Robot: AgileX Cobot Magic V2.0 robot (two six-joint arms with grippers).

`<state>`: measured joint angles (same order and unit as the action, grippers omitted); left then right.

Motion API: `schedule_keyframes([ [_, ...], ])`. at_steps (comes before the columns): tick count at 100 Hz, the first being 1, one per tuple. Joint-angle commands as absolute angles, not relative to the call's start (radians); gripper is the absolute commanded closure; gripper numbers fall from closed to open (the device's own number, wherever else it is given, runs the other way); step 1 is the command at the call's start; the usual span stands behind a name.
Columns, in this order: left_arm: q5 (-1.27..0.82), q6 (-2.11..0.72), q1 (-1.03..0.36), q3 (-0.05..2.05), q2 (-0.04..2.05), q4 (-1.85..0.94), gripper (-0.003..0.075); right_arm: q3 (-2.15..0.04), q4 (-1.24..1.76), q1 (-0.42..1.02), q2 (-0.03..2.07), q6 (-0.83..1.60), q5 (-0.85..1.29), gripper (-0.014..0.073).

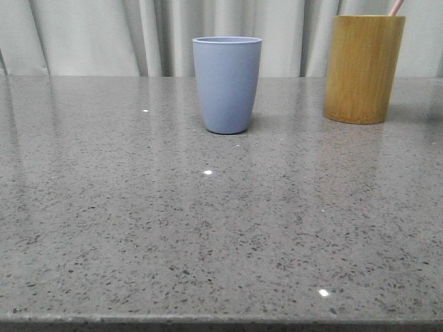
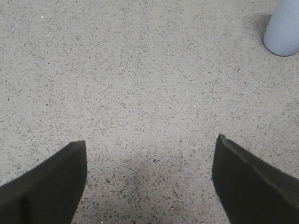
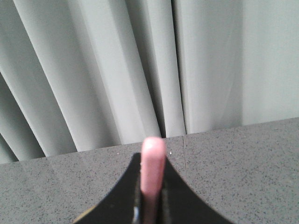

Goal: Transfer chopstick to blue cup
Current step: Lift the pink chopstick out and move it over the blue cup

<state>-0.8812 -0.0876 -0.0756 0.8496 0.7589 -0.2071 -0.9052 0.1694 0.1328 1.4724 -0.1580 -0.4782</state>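
Bare speckled grey countertop (image 1: 208,235) fills the near part of the front view. Beyond it, near the middle of the far edge, stands the blue cup (image 1: 227,83), upright and mouth up. Toward three o'clock from it, well apart, stands a taller tan wooden holder (image 1: 363,68). A short pink stub of the chopstick (image 1: 396,7) shows above the holder's rim, slanting up toward one o'clock and running out of view. Pale curtains (image 1: 104,34) hang behind.

On the left wrist view, the left gripper (image 2: 152,154) hangs over bare counter with its two dark fingers spread wide and nothing between them. The cup's base (image 2: 283,28) sits off at about two o'clock from it.

On the right wrist view, the right gripper (image 3: 150,196) is closed tight around the chopstick (image 3: 153,172). The stick's rounded end pokes out just above the fingertips, its long axis standing near upright, across the fingers.

The chopstick looks light, thin and stiff, with a smooth, probably slippery surface. A hold near one end lets it pivot, so a firm pinch seems wise. It appears to stand close to upright, leaning slightly; how much of it is inside the holder cannot be told.
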Motion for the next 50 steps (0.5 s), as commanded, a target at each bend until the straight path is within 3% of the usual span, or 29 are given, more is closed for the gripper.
schedule_keyframes([
  [1, -0.812, -0.081, -0.073, 0.875, 0.755, -0.21, 0.0183, -0.932, 0.157, 0.128, 1.438, -0.137, -0.529, 0.071],
  [25, -0.812, -0.081, -0.073, 0.875, 0.755, -0.21, 0.0183, -0.973, 0.157, 0.128, 1.378, -0.138, -0.47, 0.071],
  [50, -0.812, -0.081, -0.073, 0.875, 0.755, -0.21, 0.0183, -1.138, 0.131, 0.128, 1.26, -0.137, -0.184, 0.071],
])
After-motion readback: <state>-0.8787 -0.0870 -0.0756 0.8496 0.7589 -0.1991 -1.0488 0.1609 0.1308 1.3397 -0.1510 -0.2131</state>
